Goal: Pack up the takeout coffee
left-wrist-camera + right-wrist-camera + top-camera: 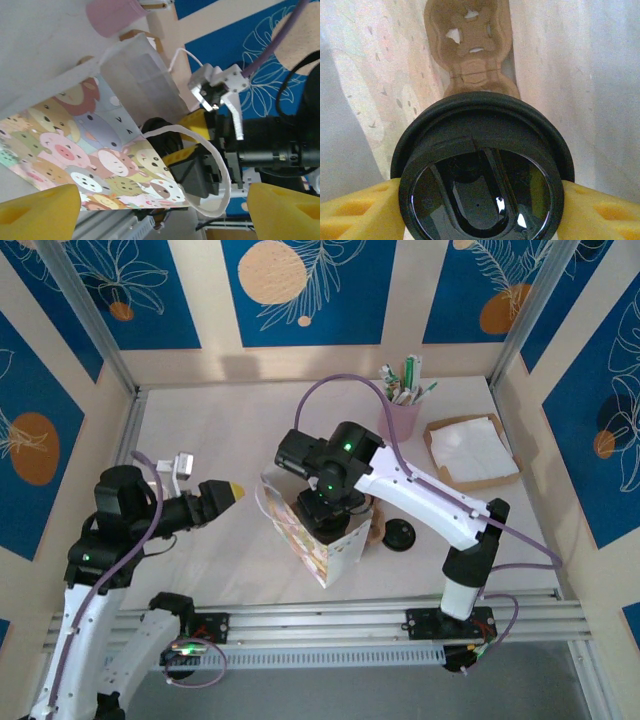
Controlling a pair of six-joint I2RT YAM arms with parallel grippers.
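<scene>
The takeout coffee [482,180] shows its round black lid, held on both sides by the yellow fingers [360,212] of my right gripper [482,210]. That gripper [325,505] reaches down into the open top of a paper bag [325,545] printed with cartoon animals. The cup's body below the lid is hidden. White bag walls [580,75] surround the lid, with a brown cardboard piece [470,50] lying deeper inside. My left gripper [225,492] stands open to the left of the bag [100,150], apart from it, its yellow fingertips [40,210] wide with nothing held.
A loose flat black lid [400,536] lies right of the bag. A pink cup of pens [400,415] and a brown tray of white napkins [470,452] stand at the back right. The bag's white cord handle [220,165] loops toward my left gripper.
</scene>
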